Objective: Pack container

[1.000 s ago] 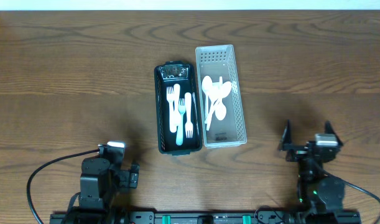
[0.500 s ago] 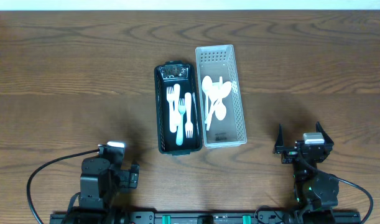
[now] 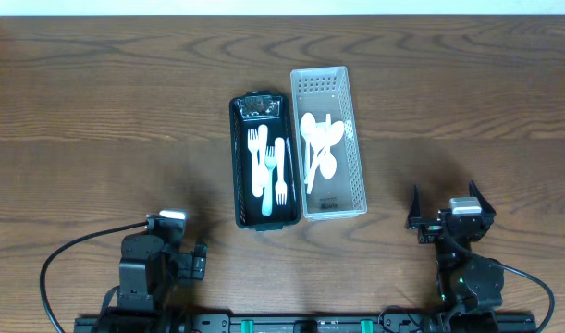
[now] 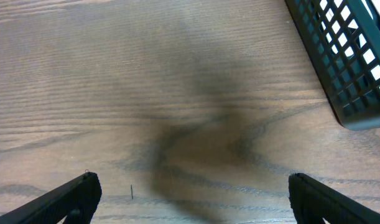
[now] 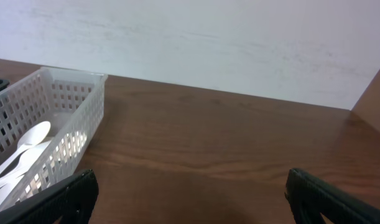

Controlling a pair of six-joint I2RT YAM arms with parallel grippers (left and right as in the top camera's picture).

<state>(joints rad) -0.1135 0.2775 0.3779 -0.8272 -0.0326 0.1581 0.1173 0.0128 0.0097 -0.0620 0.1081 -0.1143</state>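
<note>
A black mesh container [image 3: 262,163] holds several white forks [image 3: 266,166] at the table's middle; its corner shows in the left wrist view [image 4: 345,56]. A white perforated container [image 3: 328,141] right beside it holds several white spoons [image 3: 321,146]; it also shows in the right wrist view [image 5: 46,137]. My left gripper [image 3: 176,242] is open and empty near the front left edge [image 4: 193,196]. My right gripper [image 3: 446,217] is open and empty at the front right [image 5: 190,196].
The wooden table [image 3: 106,111] spreads around both containers. A white wall [image 5: 208,37] stands behind the table's far edge. Cables loop from both arm bases along the front edge.
My right arm sank a little, shifted slightly left and turned a little, then stopped. The left arm and both containers stayed still.
</note>
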